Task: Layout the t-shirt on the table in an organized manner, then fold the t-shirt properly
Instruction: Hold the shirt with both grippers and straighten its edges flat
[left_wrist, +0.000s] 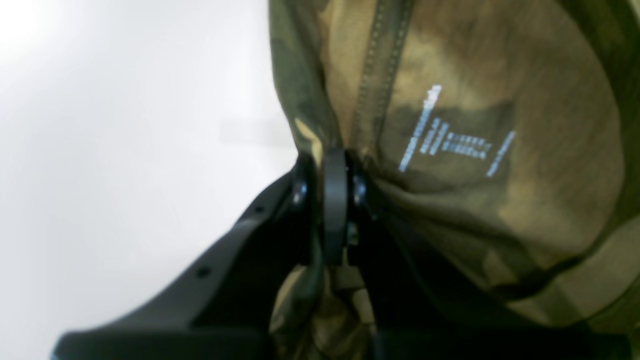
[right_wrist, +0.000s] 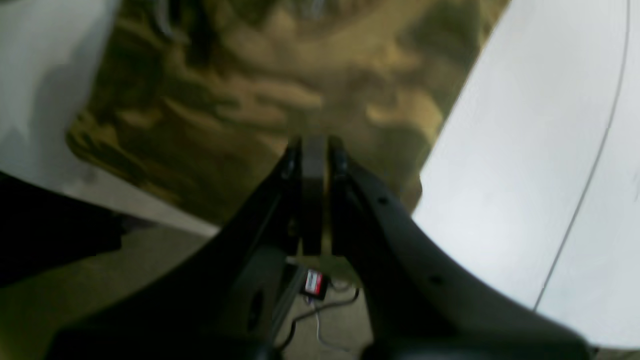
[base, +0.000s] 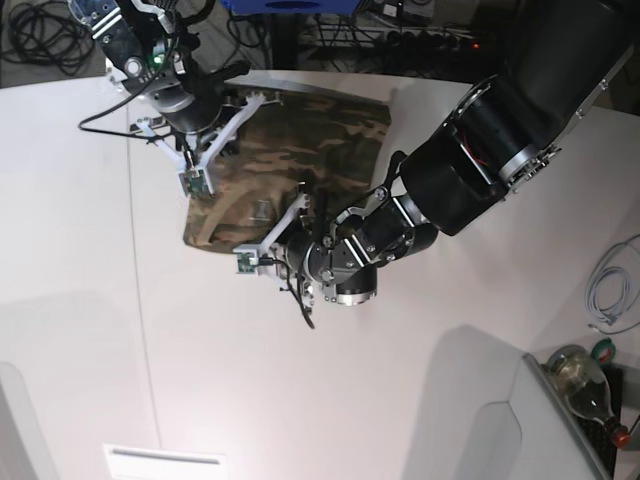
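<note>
The left arm is working the t-shirt (base: 290, 160), and it is lying partly spread on the white worktop (base: 420, 380), towards its far side. The left claw (left_wrist: 327, 192) is pinching down tight on a bunch of camouflage cloth, with the collar seam and the small white print (left_wrist: 450, 142) sitting just beyond and to the right of its tips. More fabric is spilling down between the claw's arms, so it looks to be gripping more than one layer.

The right claw (right_wrist: 314, 150) is showing its jaws drawn together to a narrow line above the cloth; the view is blurred, but it appears to be holding nothing there, with bare worktop off to its right and the thin dark seam line (right_wrist: 595, 155) beyond that.

The risks, as I judge them: if the left claw is dragging doubled layers, the shirt could be bunching instead of flattening. If the two arms are pulling unevenly, the thin right-hand grip could be slipping off, and the neckline could be twisting out of line.
</note>
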